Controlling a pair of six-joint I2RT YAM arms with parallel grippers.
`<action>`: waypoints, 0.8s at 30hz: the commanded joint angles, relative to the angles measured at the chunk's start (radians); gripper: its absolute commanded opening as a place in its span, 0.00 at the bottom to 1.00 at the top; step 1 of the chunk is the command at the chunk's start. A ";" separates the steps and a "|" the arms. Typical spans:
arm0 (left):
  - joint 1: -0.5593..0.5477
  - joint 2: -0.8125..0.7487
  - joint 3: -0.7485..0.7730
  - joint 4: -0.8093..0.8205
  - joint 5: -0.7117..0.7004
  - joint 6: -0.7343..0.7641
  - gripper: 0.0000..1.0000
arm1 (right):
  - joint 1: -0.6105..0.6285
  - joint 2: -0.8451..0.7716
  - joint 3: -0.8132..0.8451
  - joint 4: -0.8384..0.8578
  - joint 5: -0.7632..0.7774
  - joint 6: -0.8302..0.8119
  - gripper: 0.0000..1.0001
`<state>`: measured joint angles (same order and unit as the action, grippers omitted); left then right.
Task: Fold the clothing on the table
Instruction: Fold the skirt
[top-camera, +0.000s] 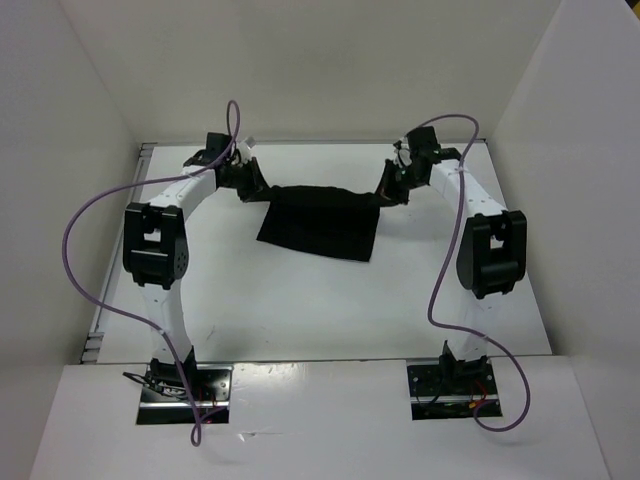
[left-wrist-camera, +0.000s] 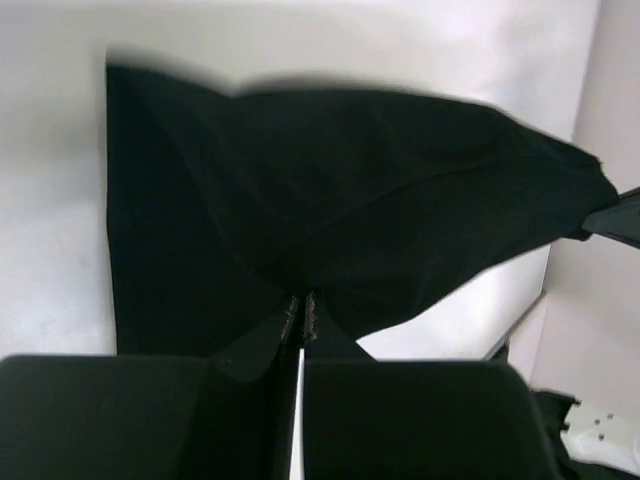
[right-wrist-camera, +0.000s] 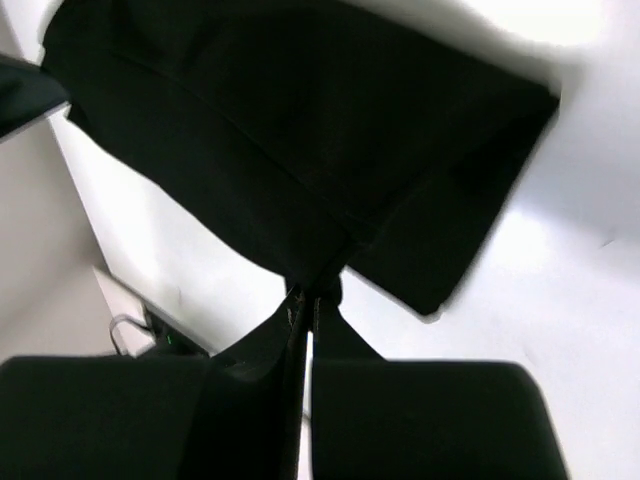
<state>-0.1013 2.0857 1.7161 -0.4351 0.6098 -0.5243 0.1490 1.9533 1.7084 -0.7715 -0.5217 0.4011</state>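
Top external view: the plain black soft fabric garment (top-camera: 320, 222) spans the gap between the two arms over the far part of the glossy white rectangular tabletop (top-camera: 300, 310). The left gripper (top-camera: 247, 182) is pressed together, pinching the garment's far left corner. The right gripper (top-camera: 392, 188) is likewise pressed together on the far right corner. Both wrist views confirm cloth caught between the fingertips. The garment's near edge rests on the tabletop.
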 joint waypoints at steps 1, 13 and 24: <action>0.000 -0.088 -0.136 0.036 0.030 0.036 0.00 | 0.014 -0.109 -0.190 -0.019 -0.032 -0.024 0.00; 0.009 -0.075 -0.248 -0.008 -0.061 0.093 0.00 | 0.096 -0.166 -0.503 -0.008 -0.041 -0.024 0.00; 0.009 -0.036 -0.207 -0.068 -0.102 0.113 0.41 | 0.126 -0.110 -0.506 0.014 -0.015 -0.002 0.11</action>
<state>-0.1032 2.0457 1.4631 -0.4866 0.5541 -0.4438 0.2619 1.8412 1.1835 -0.7494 -0.5621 0.3992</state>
